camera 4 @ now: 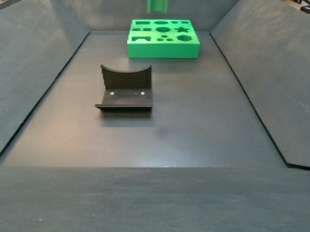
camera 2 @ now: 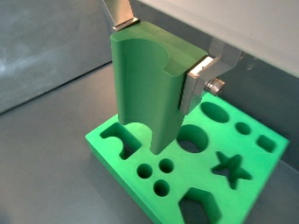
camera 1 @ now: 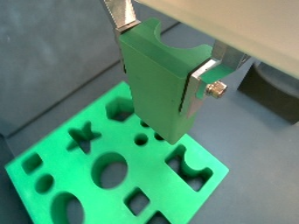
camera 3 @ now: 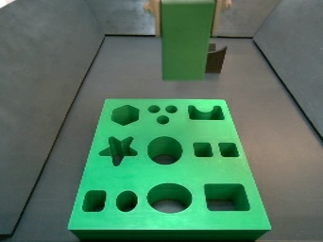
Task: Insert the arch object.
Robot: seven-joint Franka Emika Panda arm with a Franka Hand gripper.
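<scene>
My gripper [camera 1: 162, 54] is shut on the arch object [camera 1: 158, 83], a tall green block with a rounded U-shaped groove down one side. The silver fingers [camera 1: 197, 87] clamp its upper end, as both wrist views show [camera 2: 160, 51]. The block [camera 2: 146, 87] hangs upright above the bright green board [camera 1: 35, 171], its lower end just above the small round holes. The board's arch-shaped hole [camera 1: 193, 166] is open close beside it and also shows in a side view [camera 3: 203, 112]. There the block [camera 3: 184, 43] hangs over the board's far edge [camera 3: 164, 98].
The dark fixture [camera 4: 125, 89] stands on the grey floor in front of the board [camera 4: 164, 53], and shows behind the block in a side view [camera 3: 217, 57]. Sloping grey walls [camera 3: 63, 85] enclose the floor. The board holds several other shaped holes, such as a star [camera 3: 120, 148].
</scene>
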